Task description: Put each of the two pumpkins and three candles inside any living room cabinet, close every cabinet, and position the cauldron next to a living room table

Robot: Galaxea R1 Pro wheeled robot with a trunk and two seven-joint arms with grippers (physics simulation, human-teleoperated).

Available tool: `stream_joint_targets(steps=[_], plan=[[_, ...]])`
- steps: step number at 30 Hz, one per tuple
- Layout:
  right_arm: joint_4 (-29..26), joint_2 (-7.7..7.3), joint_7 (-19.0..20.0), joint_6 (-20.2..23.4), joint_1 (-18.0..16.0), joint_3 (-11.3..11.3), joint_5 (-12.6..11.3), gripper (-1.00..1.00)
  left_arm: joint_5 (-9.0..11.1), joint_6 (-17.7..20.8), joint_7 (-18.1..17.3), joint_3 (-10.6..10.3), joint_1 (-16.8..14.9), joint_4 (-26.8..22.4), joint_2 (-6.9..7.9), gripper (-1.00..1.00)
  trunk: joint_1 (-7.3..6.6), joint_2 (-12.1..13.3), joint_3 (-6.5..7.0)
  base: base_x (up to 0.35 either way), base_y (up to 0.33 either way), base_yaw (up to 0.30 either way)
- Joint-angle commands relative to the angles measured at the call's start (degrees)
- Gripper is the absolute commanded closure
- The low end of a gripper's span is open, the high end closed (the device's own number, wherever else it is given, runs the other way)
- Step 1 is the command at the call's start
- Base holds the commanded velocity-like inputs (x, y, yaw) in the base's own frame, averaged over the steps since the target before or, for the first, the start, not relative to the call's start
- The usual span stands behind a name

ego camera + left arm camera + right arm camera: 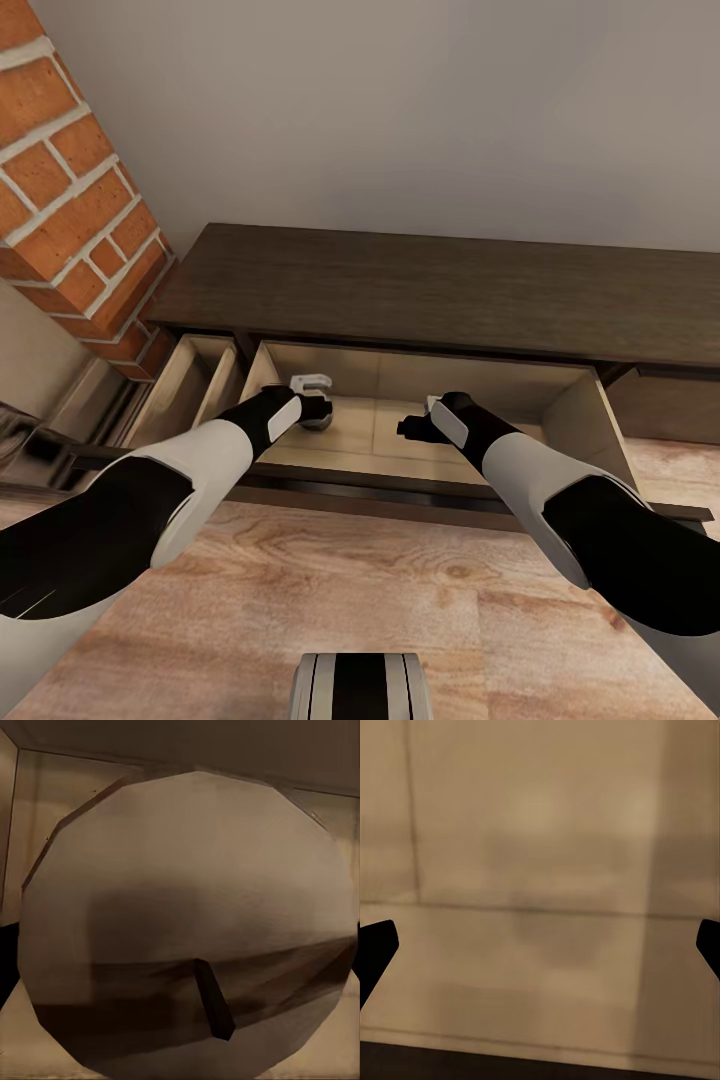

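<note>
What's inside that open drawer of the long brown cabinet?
Inside the cabinet drawer, both arms reach over a pale wood floor. The left gripper is at a greyish candle with a dark wick. The arms hide part of the floor.

Right wrist view: pale tan inner panels of the cabinet [540,855], smooth, with faint seams and a soft shadow patch mid-frame. Two black fingertips [375,949] of the right gripper [540,949] sit at opposite edges, spread wide apart, nothing between them. Dark strip along the near edge
</note>
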Motion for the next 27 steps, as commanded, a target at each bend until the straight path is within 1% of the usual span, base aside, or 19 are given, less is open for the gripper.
stream_joint_targets(steps=[1, 2, 4, 6, 9, 14, 16, 18, 25, 27], plan=[[-0.1, 0.00, -0.5, 0.2, 0.0, 0.4, -0.6, -1.00, 0.4, 3.0, 0.3, -0.5, 0.0, -0.2, -0.02, -1.00, -0.01, 0.0, -0.03, 0.000, 0.000, 0.000], [0.0, 0.01, -0.5, 0.2, 0.0, 0.4, -0.6, -1.00, 0.5, 8.7, 0.4, -0.6, 0.0, -0.6, -0.03, -1.00, -0.01, 0.0, -0.03, 0.000, 0.000, 0.000], [0.0, 0.01, -0.5, 0.2, 0.0, 0.4, -0.6, -1.00, 0.5, 14.0, 0.4, -0.6, 0.0, -2.4, -0.04, -1.00, -0.01, 0.0, -0.03, 0.000, 0.000, 0.000], [0.0, 0.01, -0.5, 0.2, 0.0, 0.4, -0.6, -1.00, 0.4, 16.9, 0.5, -0.5, 0.0, -5.2, -0.04, -1.00, -0.01, 0.0, -0.03, 0.000, 0.000, 0.000], [0.0, 0.01, -0.5, 0.2, 0.0, 0.4, -0.6, -1.00, 0.3, 18.5, 0.5, -0.5, 0.0, -7.1, -0.04, -1.00, -0.01, 0.0, -0.03, 0.000, 0.000, 0.000], [0.2, 0.01, -0.5, 0.2, 0.0, 0.4, -0.6, -1.00, 0.3, 18.3, 0.6, -0.5, 0.0, -7.8, 0.04, -1.00, -0.01, 0.0, -0.03, 0.000, 0.000, 0.000], [0.4, 0.01, -0.5, 0.2, 0.0, 0.4, -0.6, -1.00, 0.3, 17.4, 0.6, -0.5, 0.0, -7.9, 0.04, -1.00, -0.01, 0.0, -0.03, 0.000, 0.000, 0.000], [0.6, 0.01, -0.5, 0.2, 0.0, 0.4, -0.6, -1.00, 0.3, 14.8, 0.6, -0.4, 0.0, -7.8, 0.05, -1.00, -0.01, 0.0, -0.03, 0.000, 0.000, 0.000], [0.9, 0.01, -0.5, 0.2, 0.0, 0.4, -0.6, -1.00, 0.3, 13.7, 0.6, -0.4, 0.0, -7.5, 0.05, -1.00, -0.01, 0.0, -0.03, 0.000, 0.000, 0.000], [0.9, 0.01, -0.5, 0.2, 0.0, 0.4, -0.6, -1.00, 0.3, 13.7, 0.6, -0.4, 0.0, -7.4, 0.05, -1.00, -0.06, 0.0, 0.41, 0.000, 0.000, 0.000]])
